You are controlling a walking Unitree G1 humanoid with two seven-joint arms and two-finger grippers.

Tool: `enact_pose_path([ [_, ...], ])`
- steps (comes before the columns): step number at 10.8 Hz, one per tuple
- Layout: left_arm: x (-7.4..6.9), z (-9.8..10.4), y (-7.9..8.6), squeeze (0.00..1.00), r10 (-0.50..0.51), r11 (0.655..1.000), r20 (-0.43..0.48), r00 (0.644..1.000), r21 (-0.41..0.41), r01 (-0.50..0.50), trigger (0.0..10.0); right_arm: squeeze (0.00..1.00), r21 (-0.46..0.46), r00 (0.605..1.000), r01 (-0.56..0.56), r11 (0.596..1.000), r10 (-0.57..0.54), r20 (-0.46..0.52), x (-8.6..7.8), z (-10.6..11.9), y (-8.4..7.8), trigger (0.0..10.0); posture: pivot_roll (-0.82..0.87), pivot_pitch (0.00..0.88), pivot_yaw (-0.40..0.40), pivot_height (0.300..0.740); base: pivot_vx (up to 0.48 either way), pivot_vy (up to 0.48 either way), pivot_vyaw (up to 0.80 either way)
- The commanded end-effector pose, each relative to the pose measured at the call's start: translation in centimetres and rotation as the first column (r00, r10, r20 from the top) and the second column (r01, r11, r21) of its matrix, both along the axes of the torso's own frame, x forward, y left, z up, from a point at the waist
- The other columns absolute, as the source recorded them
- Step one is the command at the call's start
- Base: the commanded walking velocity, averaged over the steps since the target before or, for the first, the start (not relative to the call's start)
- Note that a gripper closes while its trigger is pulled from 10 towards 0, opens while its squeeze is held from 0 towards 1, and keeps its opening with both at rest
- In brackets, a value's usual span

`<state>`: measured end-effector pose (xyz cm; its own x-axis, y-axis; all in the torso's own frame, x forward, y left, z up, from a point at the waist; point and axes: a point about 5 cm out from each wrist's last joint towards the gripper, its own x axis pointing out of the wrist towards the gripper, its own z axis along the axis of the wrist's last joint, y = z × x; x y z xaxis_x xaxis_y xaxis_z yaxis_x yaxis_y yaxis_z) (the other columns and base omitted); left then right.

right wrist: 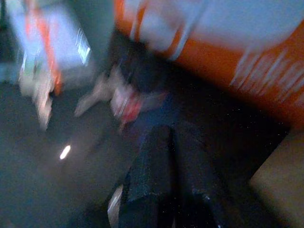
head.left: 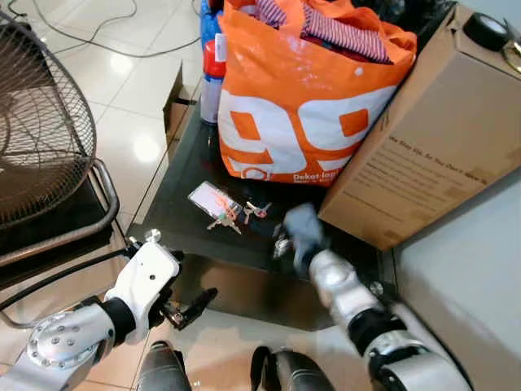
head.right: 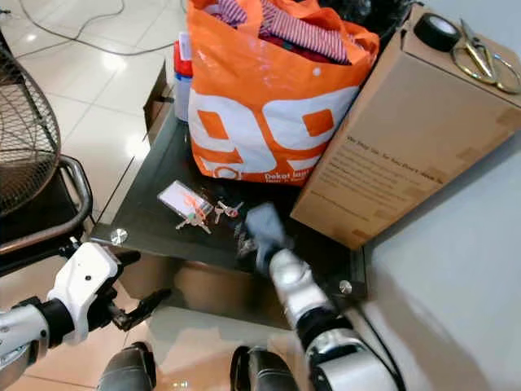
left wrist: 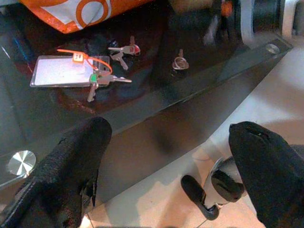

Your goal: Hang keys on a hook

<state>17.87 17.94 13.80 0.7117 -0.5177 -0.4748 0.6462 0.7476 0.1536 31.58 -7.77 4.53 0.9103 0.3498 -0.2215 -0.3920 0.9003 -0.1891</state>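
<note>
Here, a low dark glass worktop (head.left: 183, 208) stands on a pale tiled floor (head.left: 130, 114). On it lie the keys (head.left: 225, 217), a small bunch fastened to a clear card tag (head.left: 210, 198) with an orange tie, flat on the glass near the front edge. Just beside them lies a second small set of keys with a red head (head.left: 257, 210), and the left wrist view shows 1 more lone key (left wrist: 179, 61) a little apart from both.

Behind the keys stands an orange shopping bag (head.left: 301, 106) with white lettering, stuffed to the top with clothes, among them a red-and-white striped cloth (head.left: 346, 32). A blue-and-red bottle (head.left: 212, 77) stands against the bag's left side. To the right a long brown cardboard box (head.left: 423, 138) stands upright, and on its upper face rest a black tape roll (head.right: 438, 31) and a pair of scissors (head.right: 487, 59).

The right pincer (head.left: 281, 236) reaches over the worktop, blurred, just right of the red-headed keys; in the right wrist view its 2 black fingers (right wrist: 152, 175) lie pressed together with nothing between them. The left pincer (head.left: 191, 308) hangs below the front edge of the worktop, off to the left, its fingers (left wrist: 71, 166) spread wide and empty.

At the far left stands a wire fan grille (head.left: 37, 122) above a dark metal frame (head.left: 98, 220).
</note>
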Motion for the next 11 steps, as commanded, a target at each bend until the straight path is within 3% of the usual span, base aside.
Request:
enact_pose_path([
  [1,-0.2,-0.1,-0.6,0.09,-0.015,1.0,0.0,1.0,-0.009,0.015,10.0,0.0,-0.037,0.998,-0.007,0.999,0.009,0.065,-0.9,-0.3,-0.5,0.0,0.07,0.17,-0.197,0.74,0.0,0.0,0.0],
  [2,-0.1,-0.1,-0.7,0.09,-0.016,1.0,0.001,1.0,-0.012,0.016,10.0,0.0,-0.052,0.999,-0.014,0.999,0.016,0.037,-1.3,-0.9,-0.4,0.0,0.07,0.17,-0.196,0.74,0.0,0.0,0.0],
  [3,-0.1,-0.1,-0.7,0.09,-0.018,1.0,0.001,1.0,-0.013,0.018,10.0,0.0,-0.068,0.998,-0.03,0.997,0.026,-0.053,-1.9,-2.1,-0.1,0.0,0.07,0.172,-0.194,0.74,0.0,0.0,0.0],
  [4,-0.1,0.0,-0.7,0.09,-0.02,1.0,0.0,1.0,-0.012,0.02,10.0,1.0,0.141,0.939,0.129,0.982,-0.076,-0.335,-2.5,-4.1,0.3,10.0,0.08,0.174,-0.191,0.74,0.0,0.0,0.0],
  [6,-0.2,0.0,-0.7,0.09,-0.022,1.0,-0.003,1.0,-0.009,0.022,10.0,1.0,0.264,0.895,0.275,0.924,-0.146,-0.422,-2.1,-3.9,0.6,10.0,0.08,0.178,-0.192,0.74,0.0,0.0,0.0],
  [8,-0.3,0.0,-0.8,0.09,-0.023,1.0,-0.005,1.0,-0.01,0.023,10.0,1.0,0.254,0.894,0.282,0.925,-0.158,-0.418,-1.7,-3.6,0.8,10.0,0.08,0.178,-0.194,0.74,0.0,0.0,0.0],
  [11,-0.4,0.0,-0.8,0.09,-0.024,1.0,-0.006,1.0,-0.012,0.024,10.0,1.0,0.162,0.898,0.305,0.939,-0.227,-0.376,-1.2,-3.2,1.3,10.0,0.08,0.18,-0.196,0.74,0.0,0.0,0.0],
])
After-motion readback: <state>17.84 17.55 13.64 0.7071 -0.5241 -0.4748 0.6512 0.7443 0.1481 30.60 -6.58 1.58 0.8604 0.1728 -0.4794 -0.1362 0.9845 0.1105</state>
